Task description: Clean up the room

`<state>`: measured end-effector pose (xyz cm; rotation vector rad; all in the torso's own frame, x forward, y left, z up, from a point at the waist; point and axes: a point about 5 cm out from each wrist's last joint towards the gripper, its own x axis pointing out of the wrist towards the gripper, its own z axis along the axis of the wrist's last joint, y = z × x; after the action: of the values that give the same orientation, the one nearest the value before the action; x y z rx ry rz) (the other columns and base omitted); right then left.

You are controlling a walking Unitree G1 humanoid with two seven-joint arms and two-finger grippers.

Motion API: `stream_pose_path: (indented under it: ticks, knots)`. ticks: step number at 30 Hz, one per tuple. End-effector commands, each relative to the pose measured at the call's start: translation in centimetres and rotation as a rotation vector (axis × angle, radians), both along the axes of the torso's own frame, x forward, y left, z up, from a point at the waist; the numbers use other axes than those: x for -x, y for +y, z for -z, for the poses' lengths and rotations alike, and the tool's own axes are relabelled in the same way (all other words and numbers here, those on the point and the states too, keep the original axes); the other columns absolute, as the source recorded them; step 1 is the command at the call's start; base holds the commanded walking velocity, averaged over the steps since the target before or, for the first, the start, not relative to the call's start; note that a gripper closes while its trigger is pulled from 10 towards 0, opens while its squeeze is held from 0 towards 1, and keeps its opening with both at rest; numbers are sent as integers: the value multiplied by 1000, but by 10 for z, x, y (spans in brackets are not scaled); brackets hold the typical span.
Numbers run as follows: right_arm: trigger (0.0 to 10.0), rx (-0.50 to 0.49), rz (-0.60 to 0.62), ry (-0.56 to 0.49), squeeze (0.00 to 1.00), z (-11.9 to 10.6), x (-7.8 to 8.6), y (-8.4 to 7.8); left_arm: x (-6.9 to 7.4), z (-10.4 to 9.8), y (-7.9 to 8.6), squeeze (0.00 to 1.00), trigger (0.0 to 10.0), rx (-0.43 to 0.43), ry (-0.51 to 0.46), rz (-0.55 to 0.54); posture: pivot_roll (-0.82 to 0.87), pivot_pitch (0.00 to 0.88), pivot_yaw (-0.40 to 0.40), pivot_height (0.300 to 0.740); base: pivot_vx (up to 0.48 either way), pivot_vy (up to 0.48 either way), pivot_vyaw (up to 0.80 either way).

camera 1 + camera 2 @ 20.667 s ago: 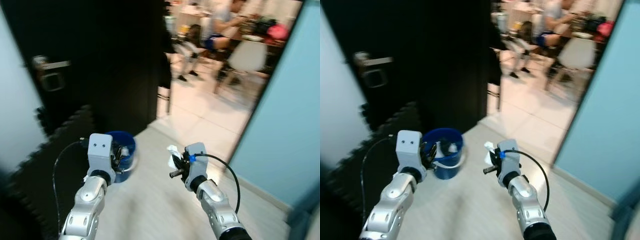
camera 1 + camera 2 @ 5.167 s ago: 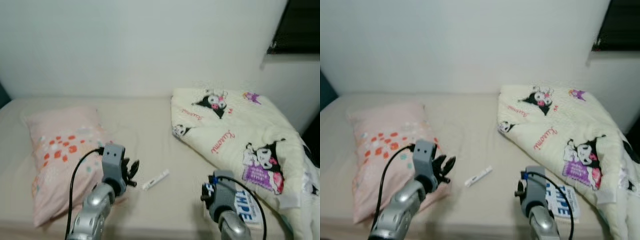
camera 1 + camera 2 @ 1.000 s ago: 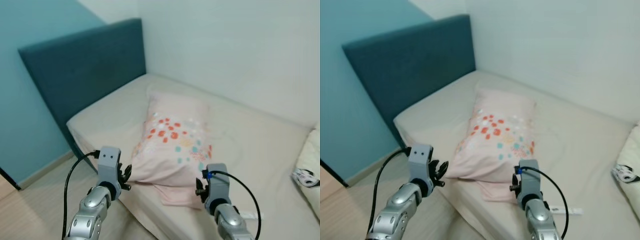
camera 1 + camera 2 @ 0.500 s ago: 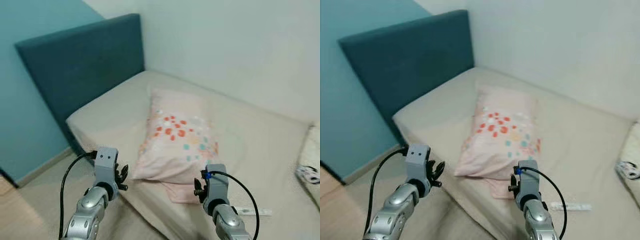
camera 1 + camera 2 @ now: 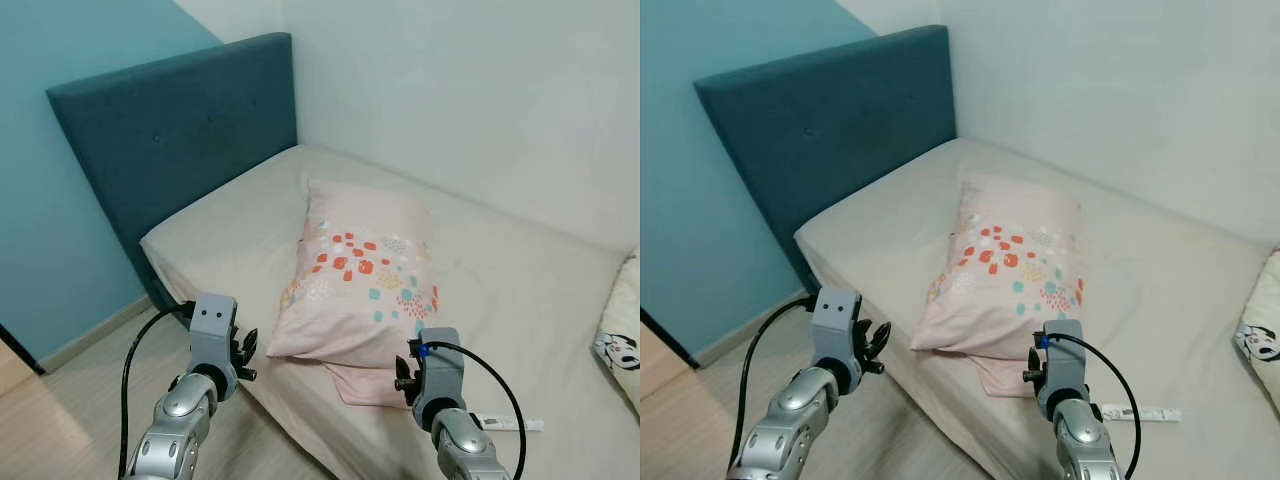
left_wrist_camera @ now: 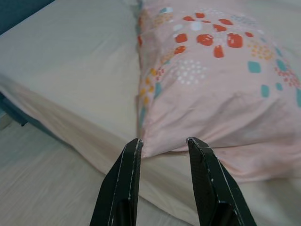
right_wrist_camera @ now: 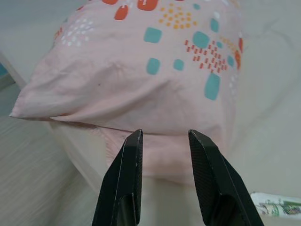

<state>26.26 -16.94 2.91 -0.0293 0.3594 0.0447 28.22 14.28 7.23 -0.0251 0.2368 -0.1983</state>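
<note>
Pillow (image 5: 362, 285), pink and patterned, lay on the bed (image 5: 220, 225) near its edge; left gripper (image 6: 162, 147) and right gripper (image 7: 162, 136), both parted and empty, hovered before it. White tube (image 5: 1140, 413) lay beside.

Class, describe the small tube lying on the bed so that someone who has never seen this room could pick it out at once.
Start at the bed with the teal headboard. On it lies a pink pillow with red and teal spots. Past the pillow's near corner, some way in from the mattress edge, lies the tube: small, white and slim, flat on the bare sheet, the only hard little item there.
</note>
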Motion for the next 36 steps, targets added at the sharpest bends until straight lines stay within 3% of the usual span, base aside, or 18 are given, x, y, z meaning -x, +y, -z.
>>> stream_pose_path:
  ticks: [1, 8, 28, 36]
  knots:
    - [10000, -16, 0, 21, 0, 4, 2, 3, 0, -1, 1, 0, 10000, -6, -7, 0, 26, 12, 36, 740, 0, 0, 0]
    - [10000, -60, 27, 18, 0, 3, 2, 1, -1, -1, -2, 0, 10000, 0, -8, 1, 23, 16, 36, 720, 0, 0, 0]
    - [10000, -72, 11, 29, 0, 5, 4, 2, 0, 0, -3, 0, 10000, -5, -1, 11, 25, 23, 39, 656, 0, 0, 0]
    - [10000, -75, 3, 35, 0, 7, 5, 4, 0, 0, -3, 0, 10000, -8, -1, 12, 28, 23, 41, 651, 0, 0, 0]
